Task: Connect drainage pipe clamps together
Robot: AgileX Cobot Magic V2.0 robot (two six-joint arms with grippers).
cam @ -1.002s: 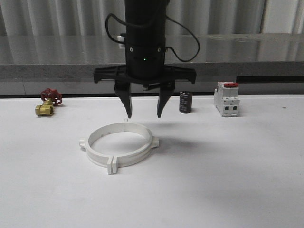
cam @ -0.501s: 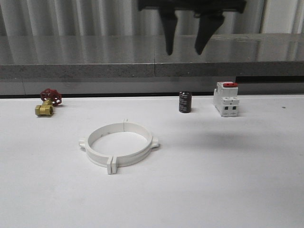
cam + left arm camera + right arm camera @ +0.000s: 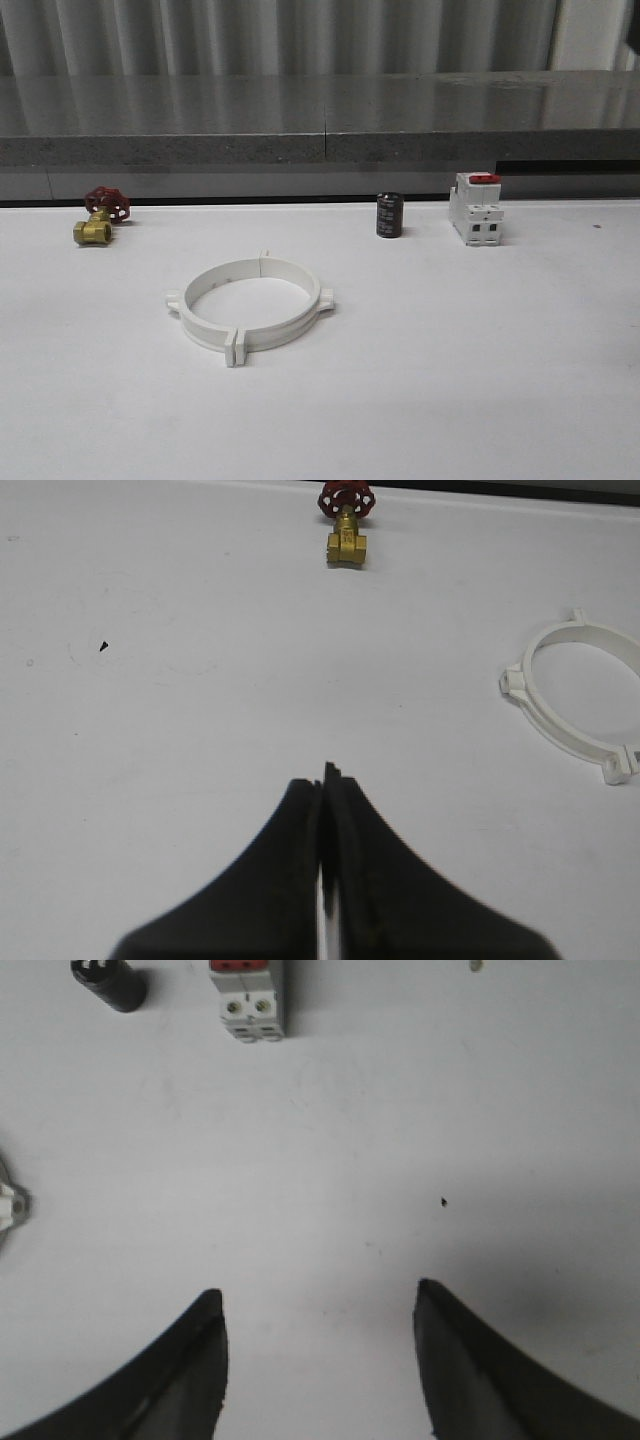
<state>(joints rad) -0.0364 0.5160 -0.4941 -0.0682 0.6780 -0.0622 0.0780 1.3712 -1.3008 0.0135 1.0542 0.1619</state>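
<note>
Front view shows our clamps [image 3: 249, 307] lying joined as a ring mid-table, nothing touching them. Our left gripper [image 3: 325, 780] is pressed together; our right gripper [image 3: 320, 1305] is spread wide. If a seam isn't fully latched, any bump could split the ring.

The left gripper [image 3: 324, 780] hangs low in its wrist view, fingers pressed together. The right gripper [image 3: 320, 1305] has its fingers spread wide apart, holding nothing.
</note>
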